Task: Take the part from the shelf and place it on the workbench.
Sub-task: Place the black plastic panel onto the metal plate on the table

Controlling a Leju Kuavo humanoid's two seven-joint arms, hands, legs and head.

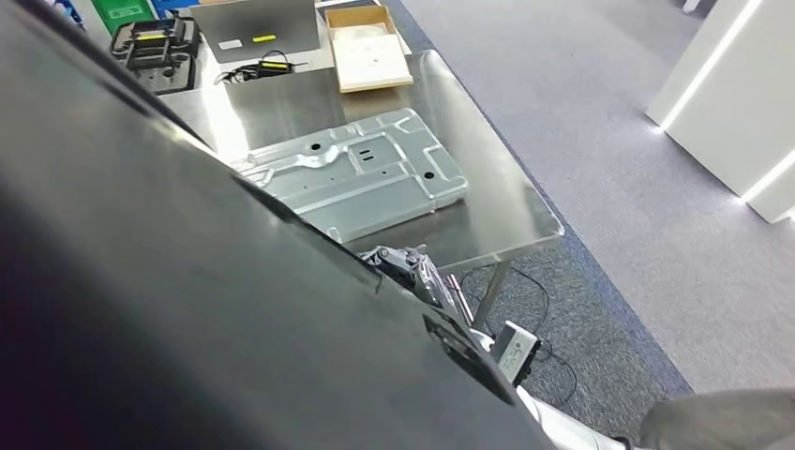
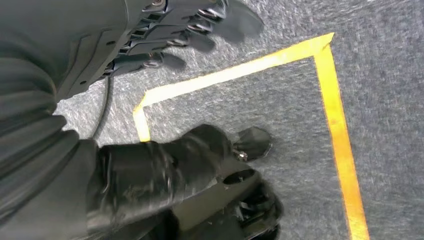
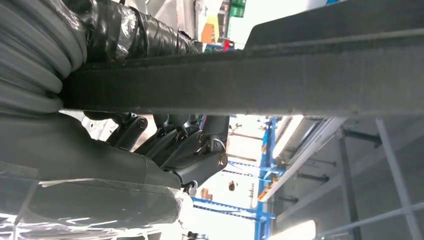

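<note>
A large dark panel (image 1: 187, 309) lies closest to the head camera, filling the left and lower part of the frame and slanting from upper left to lower right. In the right wrist view the same panel (image 3: 280, 80) crosses the frame as a thick dark slab, and the right hand (image 3: 175, 150) holds it, fingers curled against one face and the taped thumb on the other. In the head view the right hand (image 1: 408, 267) shows at the panel's edge, just at the near edge of the workbench.

The workbench (image 1: 506, 202), a shiny steel top, occupies the upper middle of the head view. A stamped grey metal plate (image 1: 361, 173) lies flat on it, near the front edge. Behind it, toward the top of the frame, sit a shallow cardboard box (image 1: 370, 47), a grey sheet (image 1: 253, 28) and a black tool with yellow marks (image 1: 155, 42). Grey carpet (image 1: 609, 112) lies to the right, with a white lit cabinet (image 1: 731, 94) at the right edge.

The left hand (image 2: 175, 35) hangs over grey carpet marked with yellow tape (image 2: 330, 100); its fingers are spread apart and hold nothing.
</note>
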